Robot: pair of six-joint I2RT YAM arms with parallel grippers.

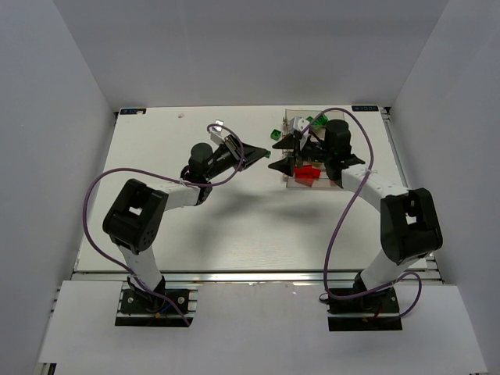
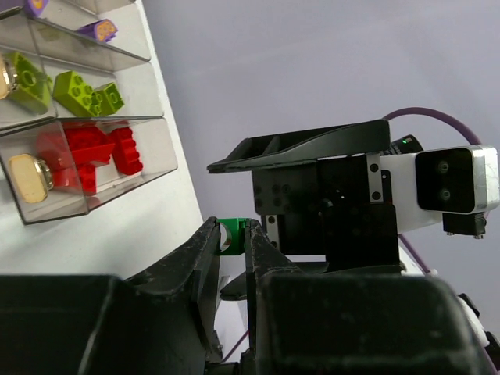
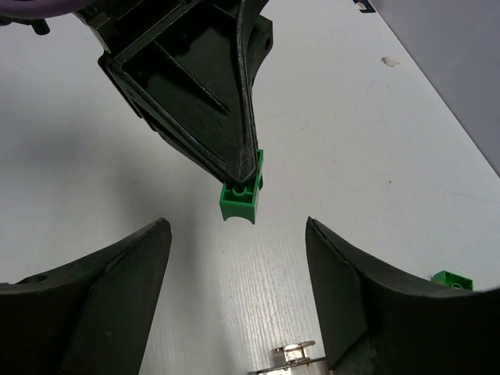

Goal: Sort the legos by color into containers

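Observation:
My left gripper [image 2: 233, 228] is shut on a small dark green lego [image 2: 229, 237], held off the table just left of the containers [image 1: 289, 117]. The right wrist view shows the same green lego [image 3: 240, 200] pinched at the tip of the left gripper's fingers [image 3: 211, 109]. My right gripper [image 3: 238, 234] faces it, open, with the lego just beyond its fingertips and touching neither finger. The clear bins [image 2: 148, 148] hold red legos [image 2: 94, 156], yellow-green legos [image 2: 78, 90] and purple legos [image 2: 101, 30] in separate compartments.
Another green lego [image 3: 451, 279] lies on the white table to the left of the bins. It sits by the bins' far left corner. A metal clasp [image 3: 293, 355] shows below the right gripper.

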